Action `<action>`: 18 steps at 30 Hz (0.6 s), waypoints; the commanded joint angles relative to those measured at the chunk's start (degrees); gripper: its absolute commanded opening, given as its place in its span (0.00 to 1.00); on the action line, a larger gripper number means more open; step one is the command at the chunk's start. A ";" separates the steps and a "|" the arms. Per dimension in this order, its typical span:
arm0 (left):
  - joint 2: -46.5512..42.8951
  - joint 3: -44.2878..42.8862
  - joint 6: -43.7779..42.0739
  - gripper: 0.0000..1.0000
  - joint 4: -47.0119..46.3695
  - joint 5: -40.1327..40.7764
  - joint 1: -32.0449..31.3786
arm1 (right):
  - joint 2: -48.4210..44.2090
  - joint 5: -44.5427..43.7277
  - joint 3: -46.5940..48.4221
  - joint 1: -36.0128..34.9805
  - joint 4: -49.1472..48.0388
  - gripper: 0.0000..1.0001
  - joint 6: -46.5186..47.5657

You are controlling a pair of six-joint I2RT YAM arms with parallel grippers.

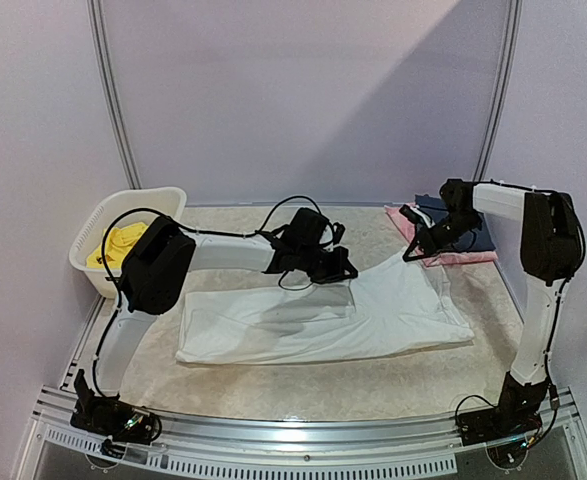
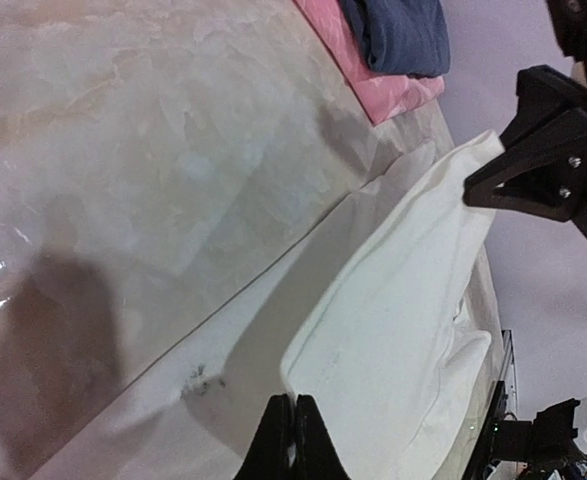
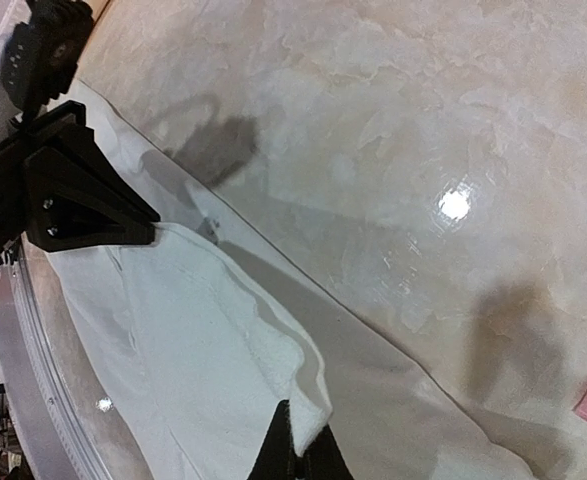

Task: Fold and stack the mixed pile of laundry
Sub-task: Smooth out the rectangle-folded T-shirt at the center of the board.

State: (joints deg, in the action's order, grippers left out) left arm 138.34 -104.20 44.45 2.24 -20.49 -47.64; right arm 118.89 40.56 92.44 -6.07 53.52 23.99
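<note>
White T-shirt (image 1: 313,325) lies flat-ish across the middle of the counter (image 1: 373,385), looks light and floppy so it'll sag wherever it's not held, and the left jaws and right jaws are both pinched shut on its far edge, a sensible place to grab.

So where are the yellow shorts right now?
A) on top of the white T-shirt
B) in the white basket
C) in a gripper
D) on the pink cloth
B: the yellow shorts sit inside the white basket at the far left, apart from the white T-shirt.
</note>
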 commanded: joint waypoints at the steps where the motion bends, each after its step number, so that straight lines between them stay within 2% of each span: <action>1: -2.01 2.08 -0.25 0.00 -1.27 1.05 -0.53 | -3.36 -0.34 1.00 -0.17 -1.58 0.01 -0.52; 11: -6.25 7.68 0.47 0.00 -5.67 5.23 -0.96 | -4.86 -1.26 0.40 -1.93 -3.46 0.01 -0.52; 18: -6.32 8.01 0.91 0.05 -4.16 5.74 -1.05 | -2.71 -9.01 0.75 -2.62 -4.22 0.05 -2.82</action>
State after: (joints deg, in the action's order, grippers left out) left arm 133.25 -96.66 45.30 -2.50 -16.32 -48.34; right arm 116.29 37.52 92.53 -8.45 50.74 22.90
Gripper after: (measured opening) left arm 0.034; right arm 0.037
